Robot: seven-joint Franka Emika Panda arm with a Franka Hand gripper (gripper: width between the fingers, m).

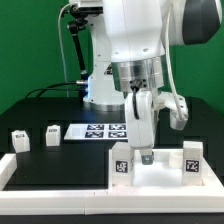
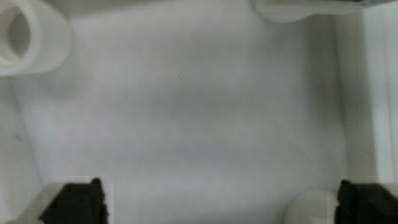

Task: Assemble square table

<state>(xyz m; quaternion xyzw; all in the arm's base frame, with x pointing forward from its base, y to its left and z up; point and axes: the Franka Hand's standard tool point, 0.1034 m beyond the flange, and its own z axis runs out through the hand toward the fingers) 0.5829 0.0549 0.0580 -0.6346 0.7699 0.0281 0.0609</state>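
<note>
Progress roughly half, I judge | square panel (image 1: 160, 180) lies at near edge of black tabletop (image 1: 60, 165) | upright leg (image 1: 121, 161) and second upright leg (image 1: 192, 158) stand on it, seating unconfirmed | claw (image 2: 217, 203) wide, empty, just above panel between them | farther back: loose leg (image 1: 20, 139), second loose leg (image 1: 52, 133), both unfitted

Flat at front of desk (image 1: 70, 155), ext. view's right: white sq tabletop (image 1: 168, 177) w/ raised edges. Upright on it, tags facing cam: leg 1 (image 1: 121, 160), leg 2 (image 1: 193, 158). Loose on the black top, ext. view's left: leg 3 (image 1: 20, 140), leg 4 (image 1: 52, 133).
</note>
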